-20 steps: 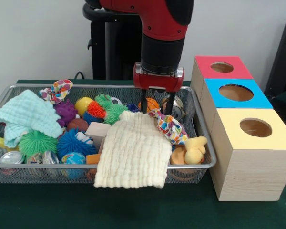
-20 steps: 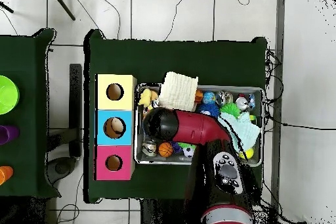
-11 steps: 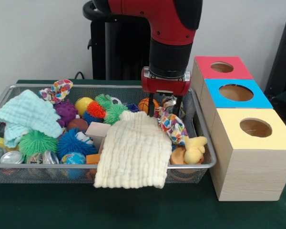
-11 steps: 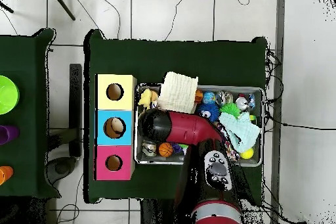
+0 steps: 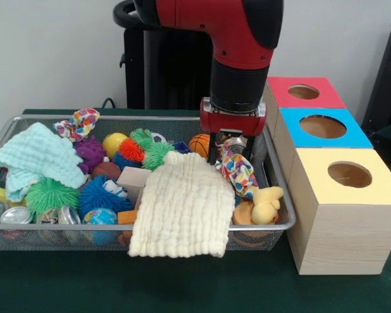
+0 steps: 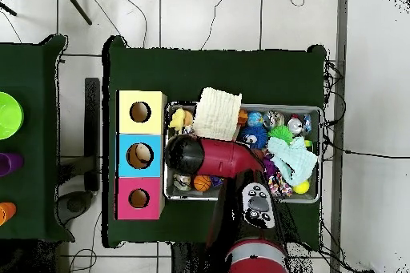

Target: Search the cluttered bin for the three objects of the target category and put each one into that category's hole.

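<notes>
Front view: end effector (image 5: 232, 151) hangs low over the right end of the wire bin (image 5: 182, 227), fingers apart either side of a shiny metal can (image 5: 234, 141), just above the patterned cloth (image 5: 238, 171). Cannot tell whether they touch the can. Cream cloth (image 5: 181, 207) drapes over the bin's near rim; duck (image 5: 266, 205) sits beside it. Boxes stand right of the bin: red (image 5: 302, 92), blue (image 5: 321, 128), yellow (image 5: 347, 176). Overhead, the arm (image 6: 210, 156) hides that end of the bin.

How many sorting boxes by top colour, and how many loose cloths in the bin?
Red-topped box: 1
Blue-topped box: 1
Yellow-topped box: 1
Cream cloth: 1
Mint cloth: 1
Patterned cloth: 2
Total: 7
</notes>
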Controlling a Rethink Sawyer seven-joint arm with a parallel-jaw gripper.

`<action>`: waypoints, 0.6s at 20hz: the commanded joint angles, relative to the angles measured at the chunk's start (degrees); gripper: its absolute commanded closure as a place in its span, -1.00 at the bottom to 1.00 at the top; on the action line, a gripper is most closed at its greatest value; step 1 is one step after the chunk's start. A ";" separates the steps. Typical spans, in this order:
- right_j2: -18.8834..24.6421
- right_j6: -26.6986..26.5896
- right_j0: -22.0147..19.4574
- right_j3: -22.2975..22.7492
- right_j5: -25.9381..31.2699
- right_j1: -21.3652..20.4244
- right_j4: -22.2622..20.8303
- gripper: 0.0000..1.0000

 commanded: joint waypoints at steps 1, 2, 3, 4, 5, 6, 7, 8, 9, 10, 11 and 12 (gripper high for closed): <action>1.05 13.78 -0.53 4.81 -6.27 2.10 2.17 -1.00; 1.03 13.77 -0.53 4.90 -6.28 2.11 2.31 -1.00; 1.14 13.57 -0.69 4.99 -6.42 2.13 2.38 -1.00; 1.31 13.36 -0.92 5.06 -6.47 2.17 2.49 -1.00; 1.48 13.14 -1.14 5.14 -6.53 2.22 2.61 -1.00; 1.65 12.89 -1.34 5.08 -6.65 2.30 2.61 -1.00; 1.91 12.69 -1.61 5.14 -6.71 2.27 2.67 -1.00; 2.15 12.48 -1.84 5.19 -6.89 2.29 2.69 -1.00; 2.50 12.38 -2.20 5.38 -7.05 2.33 2.82 -1.00; 2.59 12.26 -2.34 5.41 -7.08 2.31 2.88 -1.00; 2.72 12.08 -2.53 5.43 -7.06 2.27 2.91 -1.00; 2.84 11.91 -2.71 5.42 -7.00 2.29 2.95 -1.00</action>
